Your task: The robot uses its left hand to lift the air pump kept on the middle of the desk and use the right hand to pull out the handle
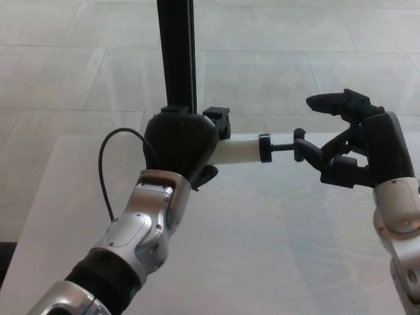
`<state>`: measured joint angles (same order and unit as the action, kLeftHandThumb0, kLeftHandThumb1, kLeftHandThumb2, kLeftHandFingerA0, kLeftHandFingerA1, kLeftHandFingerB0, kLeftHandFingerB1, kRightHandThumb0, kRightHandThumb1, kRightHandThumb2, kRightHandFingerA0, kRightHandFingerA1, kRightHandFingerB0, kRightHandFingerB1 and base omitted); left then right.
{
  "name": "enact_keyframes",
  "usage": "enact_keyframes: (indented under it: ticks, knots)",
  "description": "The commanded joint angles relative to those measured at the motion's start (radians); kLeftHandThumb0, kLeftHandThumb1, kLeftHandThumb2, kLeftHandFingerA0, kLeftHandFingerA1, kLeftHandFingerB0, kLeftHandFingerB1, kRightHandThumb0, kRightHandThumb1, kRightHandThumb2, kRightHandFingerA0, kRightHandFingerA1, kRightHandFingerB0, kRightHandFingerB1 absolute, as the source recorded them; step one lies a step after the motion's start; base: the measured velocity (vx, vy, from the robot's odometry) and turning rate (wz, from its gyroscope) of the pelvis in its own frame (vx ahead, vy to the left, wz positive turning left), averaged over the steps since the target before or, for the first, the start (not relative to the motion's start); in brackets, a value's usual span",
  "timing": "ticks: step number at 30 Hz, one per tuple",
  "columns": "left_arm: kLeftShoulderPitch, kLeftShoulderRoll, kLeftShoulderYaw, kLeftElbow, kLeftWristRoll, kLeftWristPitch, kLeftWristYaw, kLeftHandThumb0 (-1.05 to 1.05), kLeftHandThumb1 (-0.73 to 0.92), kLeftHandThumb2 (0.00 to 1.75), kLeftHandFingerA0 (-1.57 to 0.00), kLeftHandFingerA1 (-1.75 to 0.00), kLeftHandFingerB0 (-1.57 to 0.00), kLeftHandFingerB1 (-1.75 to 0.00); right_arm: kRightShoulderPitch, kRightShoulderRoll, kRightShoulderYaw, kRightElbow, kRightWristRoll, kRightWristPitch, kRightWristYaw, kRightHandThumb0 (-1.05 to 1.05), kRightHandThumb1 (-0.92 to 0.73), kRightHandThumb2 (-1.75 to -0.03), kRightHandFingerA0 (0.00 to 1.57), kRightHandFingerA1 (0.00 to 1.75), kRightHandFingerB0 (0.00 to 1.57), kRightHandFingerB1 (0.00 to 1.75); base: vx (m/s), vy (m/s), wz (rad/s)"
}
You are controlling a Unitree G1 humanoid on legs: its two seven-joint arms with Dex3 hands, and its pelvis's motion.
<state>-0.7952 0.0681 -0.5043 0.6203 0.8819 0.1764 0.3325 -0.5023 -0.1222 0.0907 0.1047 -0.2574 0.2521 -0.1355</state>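
Head view: gripping air pump [239, 150] w/ left hand [180, 146], lifted above desk [262, 262]. Right hand [344, 147] spread, reaching handle [298, 144] at pump's right end. Advising: wrap fingers fully, pull straight along rod axis.

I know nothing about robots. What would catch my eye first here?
Two black robot hands meet above a pale desk. The left hand is wrapped around a white air pump, holding it sideways above the desk. The right hand, fingers apart, reaches in from the right at the pump's black handle. A dark post rises behind them.
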Motion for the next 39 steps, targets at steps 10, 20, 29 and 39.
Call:
enact_keyframes:
  ticks: [10,20,29,39]
  knots:
    - [-0.003,-0.023,0.040,-0.037,-0.045,0.005,0.001,-0.19,0.56,0.93,-0.87,-1.75,-0.72,-1.53,-0.018,-0.033,0.004,0.037,-0.036,0.071,0.037,-0.33,-0.58,-0.57,0.85,1.46,0.59,0.48,0.00,0.000,0.00]
    - [0.046,-0.045,0.025,-0.103,-0.038,0.041,-0.024,-0.19,0.56,0.92,-0.89,-1.75,-0.72,-1.45,0.001,-0.037,0.000,0.034,-0.032,0.068,0.056,-0.35,-0.69,-0.61,0.88,1.10,0.60,0.46,0.00,0.000,0.00]
    - [0.062,-0.040,0.001,-0.122,-0.022,0.056,-0.034,-0.19,0.62,0.87,-0.89,-1.75,-0.71,-1.44,0.001,-0.026,-0.008,0.025,-0.033,0.041,0.035,-0.27,-0.74,-0.66,0.95,1.46,0.73,0.55,0.00,0.000,0.00]
    - [0.067,-0.044,-0.002,-0.140,-0.027,0.066,-0.043,-0.25,0.53,1.04,-1.19,-1.35,-0.86,-1.11,0.006,-0.037,0.005,0.038,-0.067,0.020,0.020,-0.12,-0.63,-0.90,0.96,1.47,0.94,0.98,0.00,0.000,0.00]
